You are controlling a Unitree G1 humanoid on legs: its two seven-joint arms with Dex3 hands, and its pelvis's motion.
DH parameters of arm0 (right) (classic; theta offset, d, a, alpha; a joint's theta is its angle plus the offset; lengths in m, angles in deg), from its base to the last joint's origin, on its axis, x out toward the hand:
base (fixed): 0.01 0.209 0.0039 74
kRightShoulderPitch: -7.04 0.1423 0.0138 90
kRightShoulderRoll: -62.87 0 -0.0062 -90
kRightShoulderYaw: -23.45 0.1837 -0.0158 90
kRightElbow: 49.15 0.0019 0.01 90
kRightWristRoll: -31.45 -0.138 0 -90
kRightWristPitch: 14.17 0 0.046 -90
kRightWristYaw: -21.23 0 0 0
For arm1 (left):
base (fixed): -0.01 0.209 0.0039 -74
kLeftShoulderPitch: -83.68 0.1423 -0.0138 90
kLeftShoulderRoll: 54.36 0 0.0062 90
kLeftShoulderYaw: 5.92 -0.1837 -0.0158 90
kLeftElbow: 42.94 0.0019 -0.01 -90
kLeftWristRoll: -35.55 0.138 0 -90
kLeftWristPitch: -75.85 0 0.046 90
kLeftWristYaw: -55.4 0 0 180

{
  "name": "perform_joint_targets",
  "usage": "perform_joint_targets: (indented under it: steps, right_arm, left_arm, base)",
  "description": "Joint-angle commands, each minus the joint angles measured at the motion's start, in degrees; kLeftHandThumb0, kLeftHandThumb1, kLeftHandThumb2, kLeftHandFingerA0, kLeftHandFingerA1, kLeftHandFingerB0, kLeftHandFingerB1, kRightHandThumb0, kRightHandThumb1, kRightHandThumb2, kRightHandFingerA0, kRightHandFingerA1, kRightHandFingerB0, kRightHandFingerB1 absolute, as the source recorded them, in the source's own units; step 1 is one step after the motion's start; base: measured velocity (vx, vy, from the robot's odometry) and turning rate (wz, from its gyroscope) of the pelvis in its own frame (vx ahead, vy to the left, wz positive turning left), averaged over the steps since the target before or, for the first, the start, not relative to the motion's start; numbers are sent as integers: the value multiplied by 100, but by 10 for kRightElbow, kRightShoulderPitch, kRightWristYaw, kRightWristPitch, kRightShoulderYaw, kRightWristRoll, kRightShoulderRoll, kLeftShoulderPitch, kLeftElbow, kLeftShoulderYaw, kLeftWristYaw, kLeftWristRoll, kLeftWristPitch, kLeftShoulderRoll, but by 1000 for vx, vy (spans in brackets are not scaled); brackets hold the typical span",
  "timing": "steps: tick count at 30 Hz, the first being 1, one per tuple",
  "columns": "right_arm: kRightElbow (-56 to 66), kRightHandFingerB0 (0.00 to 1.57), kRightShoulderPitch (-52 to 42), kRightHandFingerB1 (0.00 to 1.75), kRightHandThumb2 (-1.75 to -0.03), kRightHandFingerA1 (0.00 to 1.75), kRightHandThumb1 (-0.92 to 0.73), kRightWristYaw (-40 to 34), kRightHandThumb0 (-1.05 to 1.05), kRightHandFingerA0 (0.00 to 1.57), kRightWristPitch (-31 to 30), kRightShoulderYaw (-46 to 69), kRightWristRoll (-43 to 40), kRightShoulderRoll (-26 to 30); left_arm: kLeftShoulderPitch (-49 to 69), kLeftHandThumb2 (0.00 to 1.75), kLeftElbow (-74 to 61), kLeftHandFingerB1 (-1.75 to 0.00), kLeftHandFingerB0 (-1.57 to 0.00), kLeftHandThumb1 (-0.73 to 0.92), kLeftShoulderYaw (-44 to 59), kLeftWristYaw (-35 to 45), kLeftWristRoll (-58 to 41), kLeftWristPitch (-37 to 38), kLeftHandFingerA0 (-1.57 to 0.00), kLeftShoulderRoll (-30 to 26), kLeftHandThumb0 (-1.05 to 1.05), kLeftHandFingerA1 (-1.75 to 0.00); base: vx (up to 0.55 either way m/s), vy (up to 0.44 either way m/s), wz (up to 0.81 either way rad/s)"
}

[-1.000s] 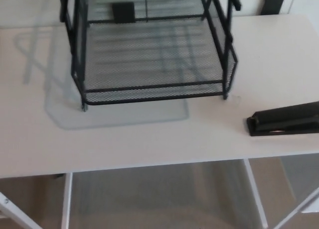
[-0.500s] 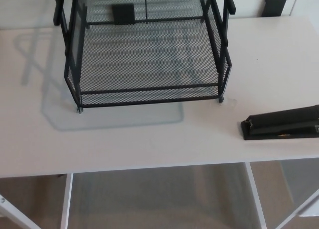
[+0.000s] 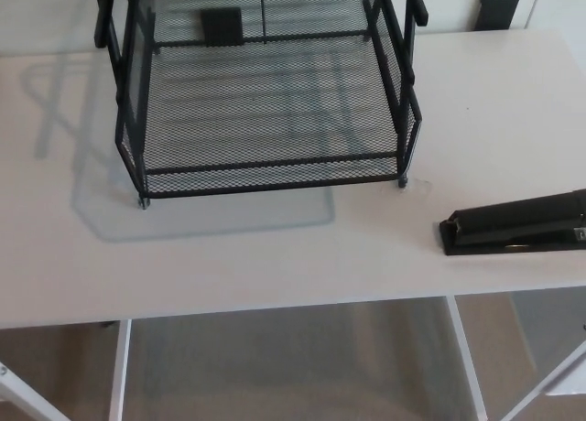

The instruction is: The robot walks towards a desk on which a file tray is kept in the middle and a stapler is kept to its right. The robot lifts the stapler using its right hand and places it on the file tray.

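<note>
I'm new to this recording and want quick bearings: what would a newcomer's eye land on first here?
The black wire-mesh file tray dominates, standing at the upper middle of the white desk and casting a soft shadow to its left and front. Next comes the black stapler, lying flat at the right side near the desk's front edge, clearly apart from the tray.

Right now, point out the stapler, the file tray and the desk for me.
stapler (image 3: 513,221): head view, on its black top arm.
file tray (image 3: 275,172): head view, on its front mesh wall.
desk (image 3: 275,265): head view, on bare top near its front edge.
</note>
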Motion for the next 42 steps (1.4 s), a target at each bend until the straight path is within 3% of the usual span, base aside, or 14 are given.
perform_joint_targets:
  steps: [1, 2, 3, 7, 8, 13, 14, 15, 16, 17, 19, 35, 39, 42]
  right_arm:
    - [28, 0, 109, 37, -94, 36, -51, 18, -90, 5, -78, 19, -19, 82]
    - [31, 0, 135, 50, -62, 65, -59, 29, -100, 0, -82, 14, -18, 94]
    - [44, 0, 150, 68, -67, 89, -54, 42, -102, 0, -95, 7, -16, 107]
    - [128, 0, 238, 64, -63, 104, -49, 69, -102, 0, -163, -32, -3, 144]
    - [146, 0, 265, 18, -67, 60, -47, 87, -81, 0, -156, -44, -6, 149]
    - [191, 0, 347, 6, -78, 42, -41, 153, -71, 4, -170, -95, -18, 151]
    - [199, 0, 351, 0, -85, 16, -49, 176, -89, 0, -144, -117, -1, 163]
    - [217, 0, 358, 0, -84, 9, -51, 192, -91, 0, -151, -131, 0, 168]
    - [212, 0, 363, 0, -59, 0, -61, 215, -71, 0, -122, -139, -2, 170]
    - [231, 0, 368, 0, -86, 13, -51, 223, -88, 0, -112, -157, 8, 171]
    - [290, 0, 410, 0, -83, 0, -52, 243, -92, 0, -192, -232, 58, 178]
    - [198, 2, 510, 10, -84, 0, -47, 268, -83, 0, -194, -478, 189, 86]
    - [178, 5, 523, 25, -82, 1, -45, 243, -78, 0, -193, -525, 233, 55]
    - [150, 4, 543, 19, -83, 0, -47, 247, -81, 0, -203, -551, 254, 36]
  left_arm:
    - [-1, 58, -19, -36, -27, 64, 12, 2, -24, -38, -42, 4, -62, -46]
    - [4, 59, -25, -37, -29, 65, 9, -1, -20, -38, -44, 6, -64, -46]
    - [7, 59, -30, -37, -30, 65, 7, -4, -18, -40, -43, 7, -62, -46]
    - [16, 59, -46, -36, -28, 66, 6, -4, -19, -46, -43, 17, -62, -45]
    - [16, 60, -44, -36, -27, 67, 5, -2, -18, -40, -43, 18, -63, -45]
    - [19, 59, -55, -36, -28, 67, 7, -3, -18, -40, -44, 24, -62, -45]
    - [20, 59, -58, -36, -28, 67, 6, -1, -18, -41, -43, 24, -63, -46]
    - [23, 59, -67, -37, -28, 66, 5, 0, -17, -44, -44, 25, -63, -46]
    - [24, 59, -73, -36, -28, 65, 5, -3, -17, -51, -45, 25, -63, -46]
    - [28, 59, -85, -36, -27, 65, 6, -6, -19, -62, -44, 26, -62, -45]
    - [34, 59, -89, -36, -27, 65, 4, -1, -17, -59, -44, 25, -61, -46]
    - [28, 59, -58, -35, -28, 66, -8, -10, -5, -43, -45, 24, -63, -45]
    - [29, 59, -55, -35, -32, 65, -11, -15, -2, -38, -46, 27, -62, -45]
    - [32, 59, -72, -36, -31, 65, -12, -20, -4, -52, -47, 28, -60, -46]
  base:
    - [0, 0, 0]
    - [0, 0, 0]
    - [0, 0, 0]
    - [0, 0, 0]
    - [0, 0, 0]
    - [0, 0, 0]
    - [0, 0, 0]
    - [0, 0, 0]
    - [0, 0, 0]
    - [0, 0, 0]
    - [0, 0, 0]
    - [0, 0, 0]
    - [0, 0, 0]
    - [0, 0, 0]
